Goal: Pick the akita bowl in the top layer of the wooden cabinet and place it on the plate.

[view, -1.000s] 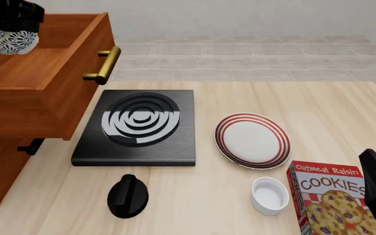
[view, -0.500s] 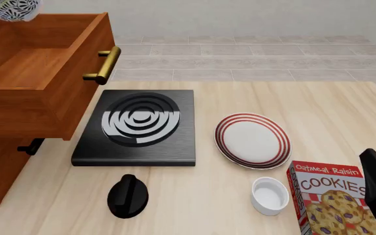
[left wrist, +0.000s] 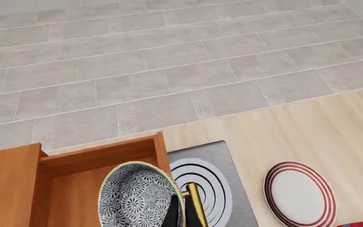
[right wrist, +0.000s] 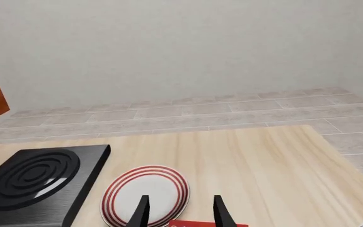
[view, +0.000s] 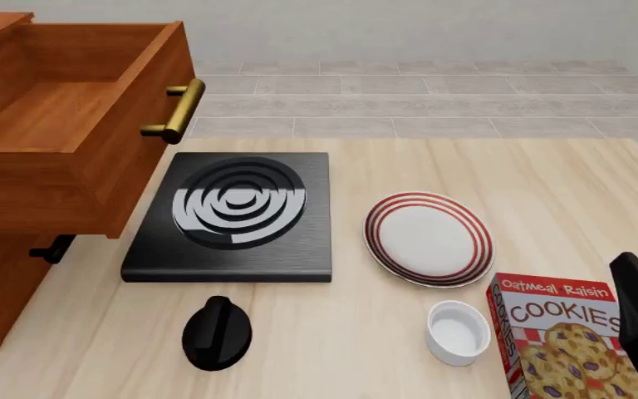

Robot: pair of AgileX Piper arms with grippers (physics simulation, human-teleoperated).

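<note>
Akita bowl (left wrist: 140,196): one; plate (view: 428,238): one.

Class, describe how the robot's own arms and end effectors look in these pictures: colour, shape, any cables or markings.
The right end effector shows two slim black tapered fingers. In the front view its arm is a plain black angular block at the edge. Of the left end effector only thin dark fingers show. No cables or markings are visible.
</note>
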